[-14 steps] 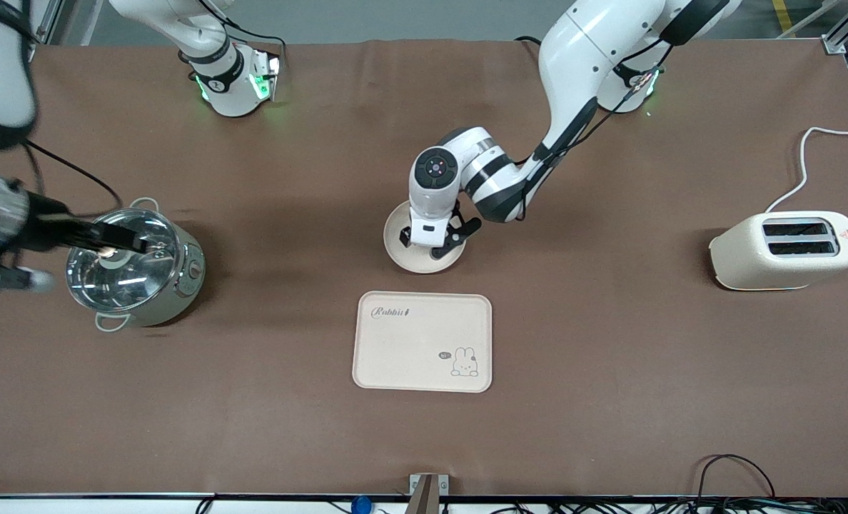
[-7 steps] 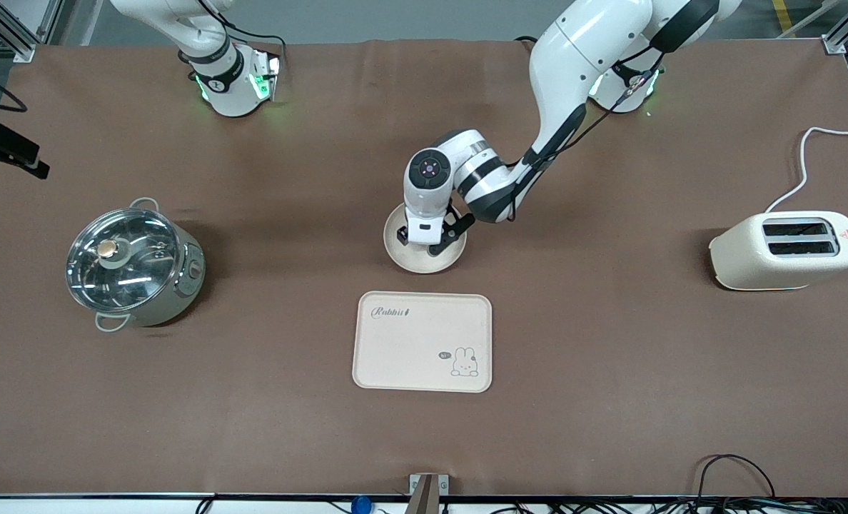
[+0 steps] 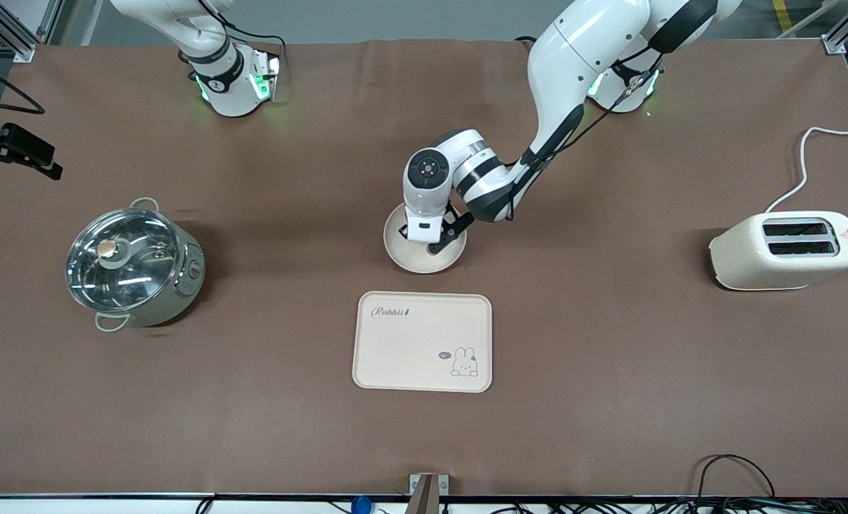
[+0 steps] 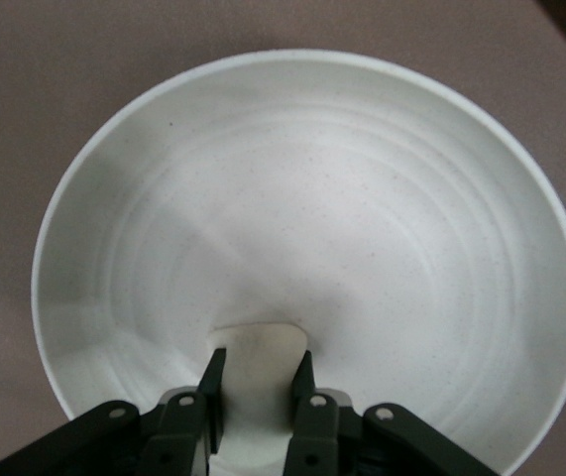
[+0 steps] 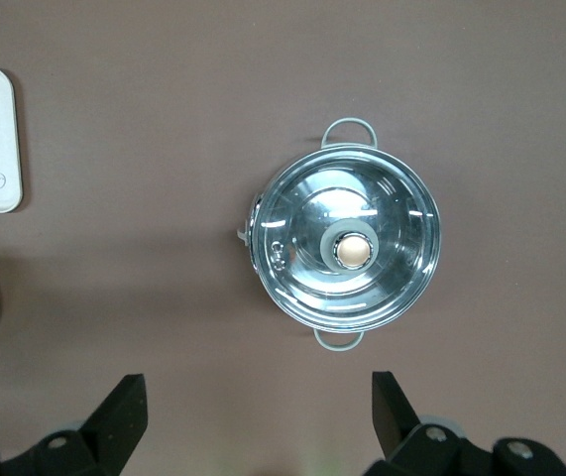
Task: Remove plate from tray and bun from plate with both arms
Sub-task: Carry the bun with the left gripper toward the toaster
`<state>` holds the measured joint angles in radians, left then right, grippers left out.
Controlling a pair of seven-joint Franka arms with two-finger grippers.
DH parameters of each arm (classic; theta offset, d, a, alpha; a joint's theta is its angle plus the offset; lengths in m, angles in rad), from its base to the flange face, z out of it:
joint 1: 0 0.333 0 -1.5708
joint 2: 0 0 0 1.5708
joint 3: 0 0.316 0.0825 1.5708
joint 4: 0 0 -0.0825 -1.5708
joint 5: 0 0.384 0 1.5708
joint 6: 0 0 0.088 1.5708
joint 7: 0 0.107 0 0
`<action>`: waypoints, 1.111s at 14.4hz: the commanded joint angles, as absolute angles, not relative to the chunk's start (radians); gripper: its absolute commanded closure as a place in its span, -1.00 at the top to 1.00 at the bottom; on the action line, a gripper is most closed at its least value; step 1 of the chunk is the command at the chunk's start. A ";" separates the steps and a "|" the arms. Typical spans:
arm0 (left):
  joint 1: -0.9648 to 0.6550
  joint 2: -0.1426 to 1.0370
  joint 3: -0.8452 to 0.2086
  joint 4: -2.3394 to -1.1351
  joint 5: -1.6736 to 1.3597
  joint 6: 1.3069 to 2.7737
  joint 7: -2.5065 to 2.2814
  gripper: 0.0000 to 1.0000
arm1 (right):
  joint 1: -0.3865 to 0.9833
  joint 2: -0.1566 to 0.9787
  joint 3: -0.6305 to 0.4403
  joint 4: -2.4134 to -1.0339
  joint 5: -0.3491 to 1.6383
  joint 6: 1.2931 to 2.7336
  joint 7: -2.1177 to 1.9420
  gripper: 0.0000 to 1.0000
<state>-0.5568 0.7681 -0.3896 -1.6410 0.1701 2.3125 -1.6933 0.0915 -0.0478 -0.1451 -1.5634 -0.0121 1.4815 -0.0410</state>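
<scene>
The plate (image 3: 424,263) lies on the table mat, a little farther from the front camera than the tray. My left gripper (image 3: 424,239) is down inside the plate (image 4: 362,198). Its fingers are closing on the bun (image 4: 258,362), a small cream lump just over the plate's inner slope. My right gripper (image 5: 258,397) is open and empty, high above the lidded pot (image 5: 344,248). In the front view only a black part of the right hand (image 3: 17,148) shows, at the right arm's end of the table.
A steel pot with a glass lid (image 3: 133,265) stands at the right arm's end. A cream rabbit tray (image 3: 422,341) lies nearer the front camera than the plate. A cream toaster (image 3: 786,250) with a white cord stands at the left arm's end.
My right arm has drawn up and away from the pot's lid knob, leaving the lid on the pot. My left gripper has shifted slightly over the plate.
</scene>
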 commanded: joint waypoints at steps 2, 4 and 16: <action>-0.537 0.720 -0.382 -1.608 0.190 2.225 -1.713 -0.40 | 0.101 -0.071 -0.141 -1.608 -0.029 1.477 -0.018 1.00; -0.462 0.675 -0.382 -1.560 0.198 2.128 -1.689 -0.37 | 0.097 -0.066 -0.143 -1.611 -0.025 1.493 -0.018 1.00; 0.095 0.718 -0.382 -1.578 0.343 2.072 -1.163 -0.22 | 0.098 -0.064 -0.143 -1.614 -0.011 1.505 -0.017 1.00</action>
